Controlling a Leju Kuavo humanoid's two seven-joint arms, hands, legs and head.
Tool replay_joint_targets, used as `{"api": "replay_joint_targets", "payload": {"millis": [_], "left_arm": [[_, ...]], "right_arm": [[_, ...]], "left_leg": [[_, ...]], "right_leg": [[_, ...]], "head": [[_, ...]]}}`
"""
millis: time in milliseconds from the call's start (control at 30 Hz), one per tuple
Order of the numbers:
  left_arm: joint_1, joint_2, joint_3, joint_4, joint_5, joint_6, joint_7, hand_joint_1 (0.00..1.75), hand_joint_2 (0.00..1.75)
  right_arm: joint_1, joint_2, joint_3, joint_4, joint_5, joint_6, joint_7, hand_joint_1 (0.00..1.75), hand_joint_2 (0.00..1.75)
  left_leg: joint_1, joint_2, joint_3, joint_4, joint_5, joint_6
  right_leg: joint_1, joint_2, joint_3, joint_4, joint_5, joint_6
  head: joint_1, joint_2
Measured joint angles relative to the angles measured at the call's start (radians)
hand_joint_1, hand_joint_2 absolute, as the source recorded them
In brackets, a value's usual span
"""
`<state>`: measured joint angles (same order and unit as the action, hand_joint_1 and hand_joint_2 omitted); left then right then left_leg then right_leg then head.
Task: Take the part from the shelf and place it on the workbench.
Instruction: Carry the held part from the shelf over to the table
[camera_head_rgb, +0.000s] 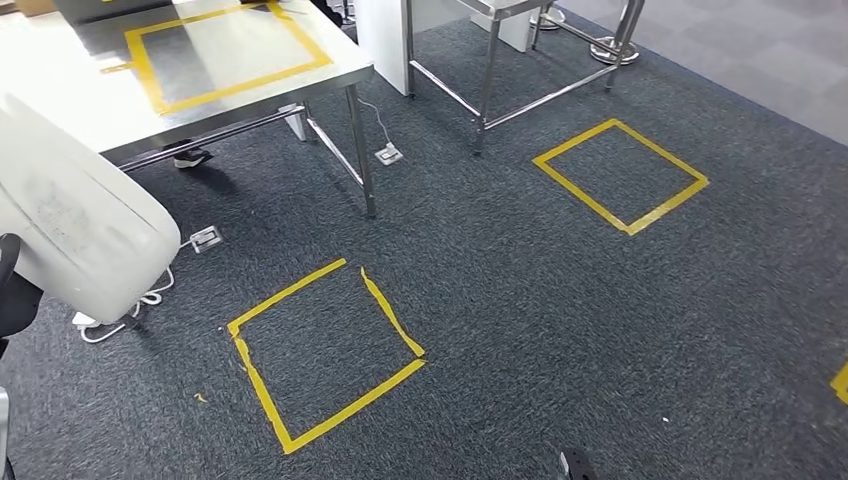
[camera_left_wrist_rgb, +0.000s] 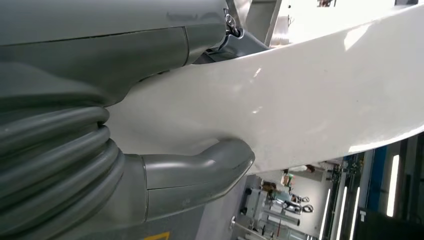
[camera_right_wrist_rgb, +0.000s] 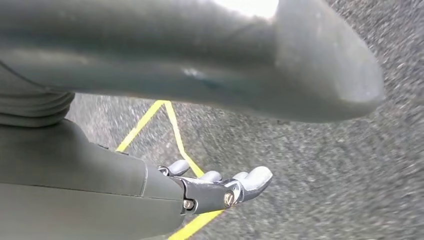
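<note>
The part (camera_head_rgb: 75, 215), a large white curved panel, sits at about nine o'clock in your head view, carried above the grey carpet (camera_head_rgb: 560, 320). In the left wrist view the left hand (camera_left_wrist_rgb: 165, 105) grips this same white part (camera_left_wrist_rgb: 300, 95): the thick grey thumb (camera_left_wrist_rgb: 205, 167) presses one face, and the rest of the hand closes over the opposite face.

The workbench (camera_head_rgb: 200, 70), a steel-topped table bearing a yellow tape rectangle (camera_head_rgb: 225, 50), stands at about eleven o'clock, well apart from the part. A second steel frame (camera_head_rgb: 520, 70) stands at about one o'clock.

Two yellow tape squares mark the carpet: one (camera_head_rgb: 325, 355) at about seven o'clock, close before you, and another (camera_head_rgb: 620, 175) at about two o'clock. White cable and small plugs (camera_head_rgb: 205, 238) lie on the carpet just beside the near table legs.

In the right wrist view the right hand (camera_right_wrist_rgb: 210, 185) hangs above the carpet and yellow tape lines (camera_right_wrist_rgb: 150, 117); its fingers (camera_right_wrist_rgb: 255, 177) are extended and apart, holding nothing.
</note>
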<state>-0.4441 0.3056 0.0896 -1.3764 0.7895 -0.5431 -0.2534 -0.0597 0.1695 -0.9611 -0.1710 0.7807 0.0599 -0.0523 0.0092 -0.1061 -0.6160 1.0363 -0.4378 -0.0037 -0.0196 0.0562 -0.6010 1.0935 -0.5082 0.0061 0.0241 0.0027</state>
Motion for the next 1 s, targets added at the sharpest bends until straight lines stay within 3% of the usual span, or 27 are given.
{"api": "replay_joint_targets", "payload": {"millis": [67, 133, 200, 267, 333, 367, 400, 433, 500, 533, 567, 633, 667, 733, 767, 833, 867, 900, 1000], "left_arm": [[0.000, 0.000, 0.000, -0.001, 0.000, 0.000, -0.001, 1.75, 1.75], [0.002, 0.002, 0.000, -0.002, 0.000, 0.000, -0.001, 1.75, 1.75], [0.004, 0.007, 0.001, -0.003, -0.002, 0.000, -0.003, 1.75, 1.75], [0.006, 0.010, 0.002, -0.005, -0.006, 0.000, -0.007, 1.75, 1.75], [0.011, 0.009, 0.002, -0.007, -0.013, 0.000, -0.010, 1.75, 1.75], [0.015, 0.009, 0.002, -0.007, -0.018, 0.000, -0.010, 1.75, 1.75], [0.018, 0.009, 0.002, -0.008, -0.021, 0.000, -0.011, 1.75, 1.75], [0.021, 0.010, 0.002, -0.011, -0.023, 0.000, -0.011, 1.75, 1.75], [0.021, 0.010, 0.002, -0.018, -0.029, 0.000, -0.012, 1.75, 1.75], [0.021, 0.010, 0.002, -0.022, -0.031, 0.000, -0.012, 1.75, 1.75], [0.020, 0.010, 0.002, -0.025, -0.036, 0.002, -0.013, 1.75, 1.75], [0.022, 0.010, 0.002, -0.027, -0.044, 0.005, -0.013, 1.75, 1.75], [0.022, 0.010, 0.002, -0.027, -0.049, 0.007, -0.015, 1.75, 1.75], [0.019, 0.008, 0.001, -0.028, -0.057, 0.009, -0.017, 1.75, 1.75], [0.017, 0.006, 0.001, -0.029, -0.060, 0.010, -0.018, 1.75, 1.75], [0.017, -0.001, 0.000, -0.027, -0.063, 0.012, -0.018, 1.75, 1.75], [0.018, -0.003, 0.000, -0.026, -0.065, 0.013, -0.018, 1.75, 1.75], [0.018, -0.004, 0.000, -0.025, -0.066, 0.014, -0.018, 1.75, 1.75], [0.017, -0.005, 0.000, -0.025, -0.067, 0.017, -0.018, 1.75, 1.75]], "right_arm": [[0.001, 0.000, 0.000, 0.000, 0.002, 0.000, 0.000, 0.00, 0.00], [0.001, 0.000, -0.001, 0.000, 0.003, 0.000, 0.000, 0.00, 0.00], [-0.001, 0.000, -0.001, 0.000, 0.004, 0.000, -0.001, 0.00, 0.00], [0.000, 0.000, -0.002, 0.000, 0.006, 0.000, -0.003, 0.00, 0.00], [0.003, 0.000, -0.002, 0.000, 0.009, 0.001, -0.003, 0.00, 0.00], [0.004, 0.000, -0.002, 0.000, 0.011, 0.001, -0.003, 0.00, 0.00], [0.004, 0.000, -0.002, 0.000, 0.013, 0.002, -0.004, 0.00, 0.00], [0.003, 0.000, -0.002, 0.000, 0.015, 0.002, -0.004, 0.00, 0.00], [0.002, 0.000, -0.002, 0.000, 0.019, 0.002, -0.004, 0.00, 0.00], [0.001, 0.000, -0.002, 0.000, 0.020, 0.002, -0.004, 0.00, 0.00], [0.001, 0.000, -0.002, 0.000, 0.022, 0.002, -0.004, 0.00, 0.00], [-0.001, 0.000, -0.002, 0.000, 0.023, 0.002, -0.004, 0.00, 0.00], [-0.003, 0.000, -0.002, 0.000, 0.023, 0.003, -0.005, 0.00, 0.00], [-0.005, 0.000, -0.002, 0.000, 0.021, 0.003, -0.006, 0.00, 0.00], [-0.005, 0.000, -0.002, 0.000, 0.020, 0.002, -0.006, 0.00, 0.00], [-0.003, 0.000, -0.002, 0.000, 0.017, 0.002, -0.007, 0.00, 0.00], [-0.001, 0.000, -0.002, 0.000, 0.013, 0.002, -0.007, 0.00, 0.00], [-0.001, 0.000, -0.004, 0.000, 0.008, 0.002, -0.008, 0.00, 0.00], [-0.005, 0.000, -0.013, 0.000, -0.010, 0.002, -0.009, 0.00, 0.00]], "left_leg": [[0.001, -0.026, -0.006, 0.001, 0.003, -0.015], [0.004, -0.042, -0.013, -0.004, 0.009, -0.029], [0.001, 0.004, -0.030, 0.024, -0.008, -0.037], [-0.002, 0.071, -0.076, 0.124, -0.060, -0.042], [0.001, 0.093, -0.129, 0.236, -0.104, -0.046], [0.002, 0.096, -0.137, 0.255, -0.104, -0.047], [0.002, 0.101, -0.126, 0.238, -0.086, -0.047], [0.002, 0.112, -0.097, 0.186, -0.056, -0.046], [-0.006, 0.163, -0.028, 0.057, -0.012, -0.037], [-0.011, 0.181, -0.007, 0.017, -0.004, -0.030], [-0.015, 0.188, 0.001, -0.001, -0.005, -0.023], [-0.013, 0.162, 0.001, -0.005, -0.004, -0.009], [-0.010, 0.148, 0.001, -0.008, -0.002, -0.004], [-0.003, 0.124, 0.001, -0.012, 0.001, 0.008], [-0.002, 0.113, 0.001, -0.012, 0.002, 0.012], [-0.002, 0.090, -0.001, -0.011, 0.001, 0.016], [-0.002, 0.078, -0.001, -0.010, 0.001, 0.017], [-0.001, 0.069, -0.001, -0.008, 0.000, 0.016], [-0.001, 0.046, -0.002, 0.001, -0.005, 0.006]], "right_leg": [[0.000, 0.017, 0.017, -0.040, 0.004, -0.004], [0.002, -0.009, 0.021, -0.046, 0.010, -0.016], [0.000, -0.034, 0.027, -0.054, 0.016, -0.031], [0.001, -0.059, 0.028, -0.058, 0.017, -0.040], [0.004, -0.087, 0.028, -0.058, 0.014, -0.045], [0.005, -0.102, 0.029, -0.058, 0.012, -0.046], [0.005, -0.117, 0.030, -0.058, 0.010, -0.046], [0.005, -0.131, 0.033, -0.058, 0.007, -0.044], [0.009, -0.157, 0.040, -0.056, 0.000, -0.038], [0.012, -0.168, 0.043, -0.056, -0.003, -0.033], [0.017, -0.181, 0.047, -0.057, -0.006, -0.029], [0.020, -0.202, 0.053, -0.060, -0.011, -0.019], [0.018, -0.187, 0.053, -0.053, -0.019, -0.013], [0.013, -0.120, 0.025, 0.011, -0.058, -0.001], [0.011, -0.083, -0.005, 0.073, -0.088, 0.002], [0.011, -0.060, -0.073, 0.201, -0.137, 0.005], [0.011, -0.058, -0.092, 0.229, -0.135, 0.005], [0.010, -0.058, -0.092, 0.217, -0.114, 0.004], [0.007, -0.050, -0.018, 0.031, -0.010, 0.000]], "head": [[0.000, 0.000], [0.000, 0.000], [-0.006, 0.000], [-0.015, 0.000], [-0.018, 0.000], [-0.018, 0.000], [-0.018, 0.000], [-0.018, 0.000], [-0.019, 0.000], [-0.019, 0.000], [-0.019, 0.000], [-0.017, 0.000], [-0.016, 0.000], [-0.013, 0.000], [-0.010, 0.000], [-0.005, 0.000], [-0.004, 0.000], [-0.003, 0.000], [0.000, 0.000]]}}
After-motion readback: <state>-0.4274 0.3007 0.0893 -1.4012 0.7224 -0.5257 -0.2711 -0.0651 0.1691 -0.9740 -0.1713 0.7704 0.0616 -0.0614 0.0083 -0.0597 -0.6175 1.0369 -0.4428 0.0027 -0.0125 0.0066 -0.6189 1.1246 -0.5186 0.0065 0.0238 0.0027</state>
